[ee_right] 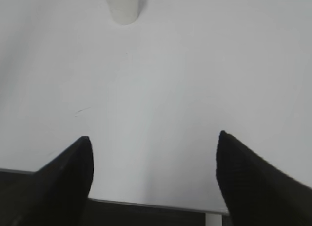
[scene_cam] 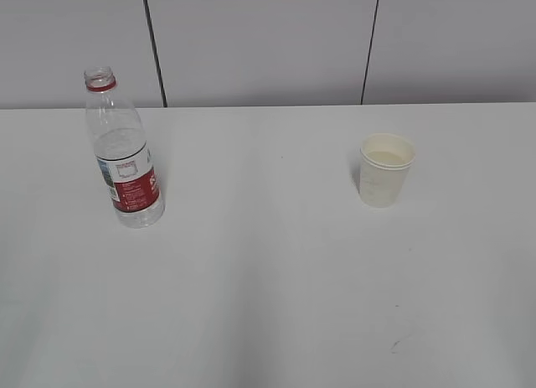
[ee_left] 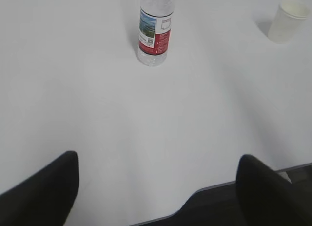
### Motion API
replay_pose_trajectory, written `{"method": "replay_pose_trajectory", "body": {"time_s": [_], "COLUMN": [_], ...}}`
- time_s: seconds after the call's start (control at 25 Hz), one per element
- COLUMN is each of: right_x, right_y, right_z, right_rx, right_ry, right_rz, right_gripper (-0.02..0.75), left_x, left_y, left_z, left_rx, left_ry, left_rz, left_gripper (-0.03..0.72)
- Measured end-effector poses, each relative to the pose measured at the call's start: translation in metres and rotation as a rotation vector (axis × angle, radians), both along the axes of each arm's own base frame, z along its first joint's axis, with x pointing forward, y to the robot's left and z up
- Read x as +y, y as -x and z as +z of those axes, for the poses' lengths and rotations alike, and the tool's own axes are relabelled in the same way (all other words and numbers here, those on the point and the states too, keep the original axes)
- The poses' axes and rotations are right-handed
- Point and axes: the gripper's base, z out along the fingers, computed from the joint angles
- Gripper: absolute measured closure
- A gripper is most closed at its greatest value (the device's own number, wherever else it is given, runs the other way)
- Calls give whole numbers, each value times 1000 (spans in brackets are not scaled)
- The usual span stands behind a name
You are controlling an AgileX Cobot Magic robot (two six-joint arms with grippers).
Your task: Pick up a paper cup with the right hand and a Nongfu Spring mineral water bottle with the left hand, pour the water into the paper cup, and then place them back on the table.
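Observation:
The clear Nongfu Spring bottle (scene_cam: 124,153), red neck ring, no cap, red-and-white label, stands upright at the left of the white table (scene_cam: 268,271). The off-white paper cup (scene_cam: 386,170) stands upright at the right and seems to hold some liquid. No arm shows in the exterior view. In the left wrist view my left gripper (ee_left: 158,160) is open and empty above the table's near edge, with the bottle (ee_left: 155,33) far ahead and the cup (ee_left: 288,21) at top right. My right gripper (ee_right: 153,138) is open and empty, with the cup (ee_right: 123,9) far ahead.
A small dark scuff mark (scene_cam: 399,344) lies on the table near the front right; it also shows in the right wrist view (ee_right: 83,110). A grey panelled wall (scene_cam: 268,44) runs behind the table. The table's front edge (ee_right: 146,205) is just under both grippers.

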Motion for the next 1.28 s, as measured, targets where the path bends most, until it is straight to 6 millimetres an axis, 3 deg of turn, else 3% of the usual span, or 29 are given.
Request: {"method": "replay_pose_trajectory", "body": {"time_s": [0.36,0.92,1.28], "right_x": [-7,-7,-7], "right_y": [-7,-7,-7], "right_z": [-4,-4,-4], "right_rx": [-39,-43,-43], "right_ry": [58,56,58], "right_rz": [-49,-53,-62], "right_gripper": [156,156,156], "left_x": [0,0,2], "left_y": [-15,-15,-16], "left_z": [-7,-6,-6], "left_rx": [-74,-84,-85], "left_ry": [-25,-26,-58], "left_rz": [13,14,137], "left_gripper": [101,101,101]}}
